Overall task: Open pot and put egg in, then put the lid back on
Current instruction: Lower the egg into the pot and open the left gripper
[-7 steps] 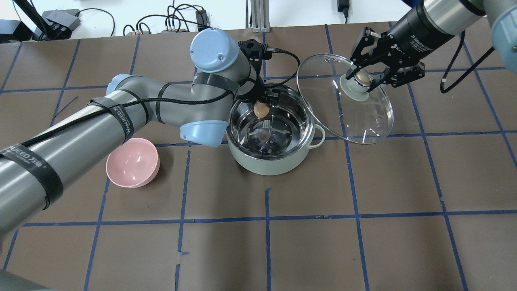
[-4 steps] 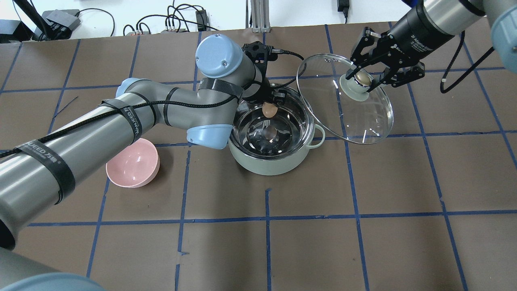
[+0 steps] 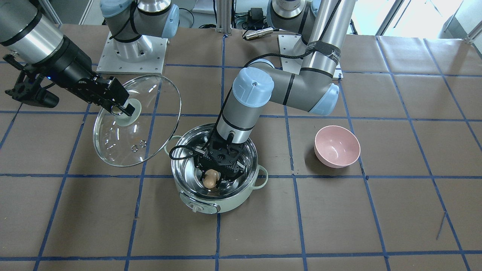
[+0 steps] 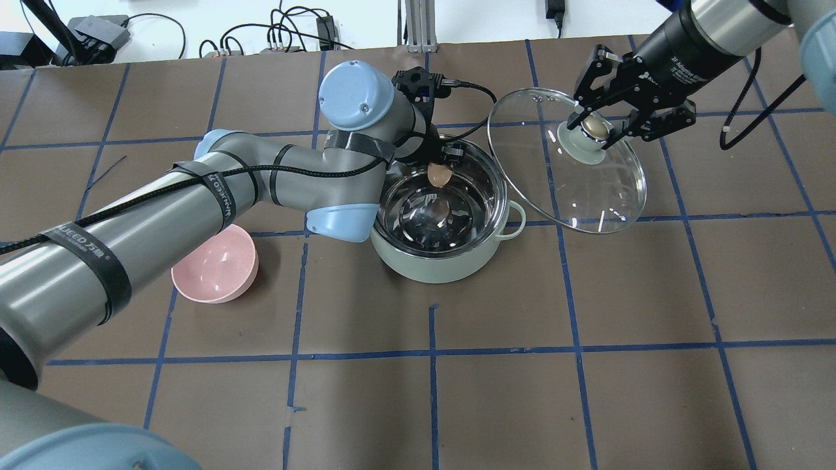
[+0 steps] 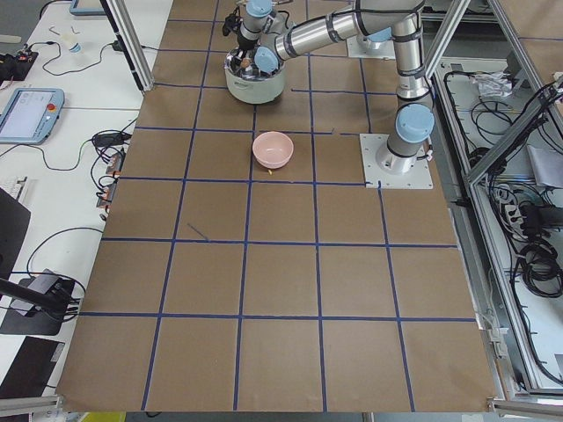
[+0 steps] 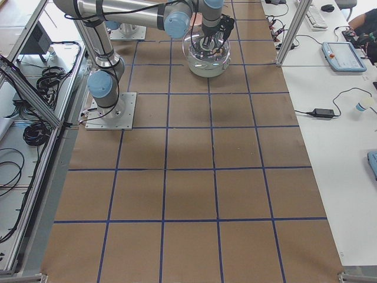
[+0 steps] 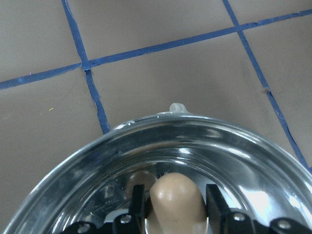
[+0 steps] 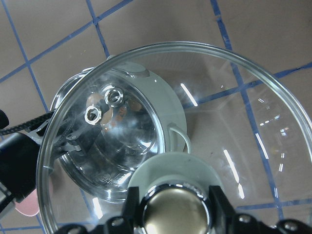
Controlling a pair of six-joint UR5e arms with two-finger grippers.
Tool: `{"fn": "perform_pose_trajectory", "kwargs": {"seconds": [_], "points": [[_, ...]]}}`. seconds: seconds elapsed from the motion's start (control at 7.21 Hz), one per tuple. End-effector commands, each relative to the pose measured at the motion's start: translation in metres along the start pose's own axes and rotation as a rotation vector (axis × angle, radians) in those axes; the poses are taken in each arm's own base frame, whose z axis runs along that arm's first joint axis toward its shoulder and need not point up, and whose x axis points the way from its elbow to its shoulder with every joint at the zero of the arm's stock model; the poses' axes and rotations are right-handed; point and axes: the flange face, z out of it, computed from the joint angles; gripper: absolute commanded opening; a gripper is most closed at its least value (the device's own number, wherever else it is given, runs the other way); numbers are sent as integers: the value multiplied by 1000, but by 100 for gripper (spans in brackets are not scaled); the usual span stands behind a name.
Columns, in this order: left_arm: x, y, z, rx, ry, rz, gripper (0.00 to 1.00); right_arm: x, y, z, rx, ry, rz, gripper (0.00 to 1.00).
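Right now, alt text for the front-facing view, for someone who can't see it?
The left gripper holds the egg over the open pot. At view left, the right gripper grips the tilted glass lid at its centre; a pink bowl sits at view right.

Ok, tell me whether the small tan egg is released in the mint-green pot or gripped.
Gripped. The left gripper is shut on the egg, fingers on both sides, holding it inside the rim of the pot.

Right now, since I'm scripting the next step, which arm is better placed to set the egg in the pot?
Left. The left gripper is shut on the egg, low inside the open pot. The right gripper is shut on the lid, held off to the side.
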Motion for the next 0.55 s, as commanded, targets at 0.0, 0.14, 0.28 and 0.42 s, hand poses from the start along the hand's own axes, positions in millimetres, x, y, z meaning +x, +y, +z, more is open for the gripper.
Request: {"fn": "perform_pose_trajectory", "kwargs": {"seconds": [0.0, 0.14, 0.28, 0.42], "points": [[0, -1, -3, 6, -4, -2, 80, 4, 2, -3, 9, 35, 2, 52], [3, -4, -19, 30, -2, -4, 86, 5, 2, -3, 7, 48, 2, 52], [5, -8, -30, 50, -4, 2, 93, 5, 3, -4, 8, 48, 1, 51], [2, -11, -55, 75, -10, -2, 97, 1, 5, -1, 2, 38, -2, 51]]}}
